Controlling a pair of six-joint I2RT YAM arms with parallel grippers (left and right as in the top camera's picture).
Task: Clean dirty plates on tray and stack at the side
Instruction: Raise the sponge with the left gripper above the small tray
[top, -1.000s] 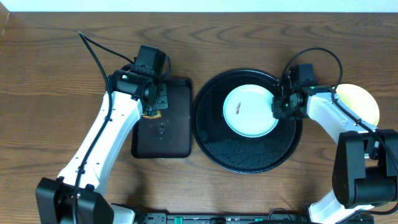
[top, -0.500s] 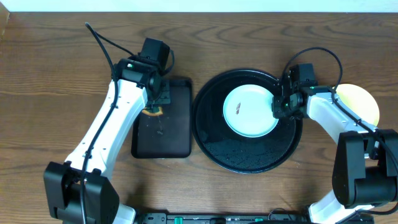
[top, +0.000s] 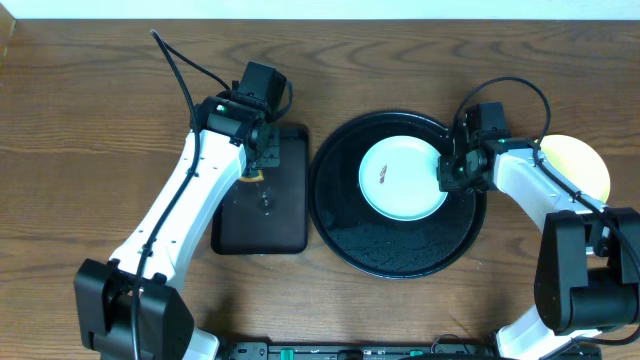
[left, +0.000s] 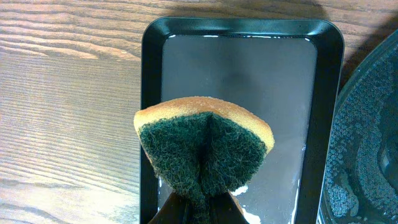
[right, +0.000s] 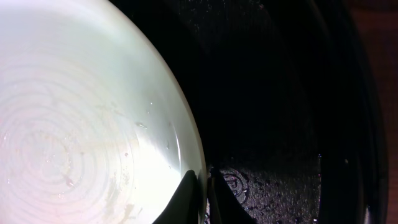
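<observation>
left fingers (left: 198, 210) clamped on a folded, green-faced sponge (left: 205, 152), held above the rectangular tray (left: 249, 74); right fingers (right: 194, 196) pinched together on the right rim of the mint plate (top: 400, 190), which lies flat in the round black tray (top: 400, 255), toward its upper half; a small brown smear (top: 383, 176) marks that plate; the yellow plate (top: 585, 165) sits on the worktop (top: 80, 150) just right of the round tray, partly under the right arm (top: 530, 180)
</observation>
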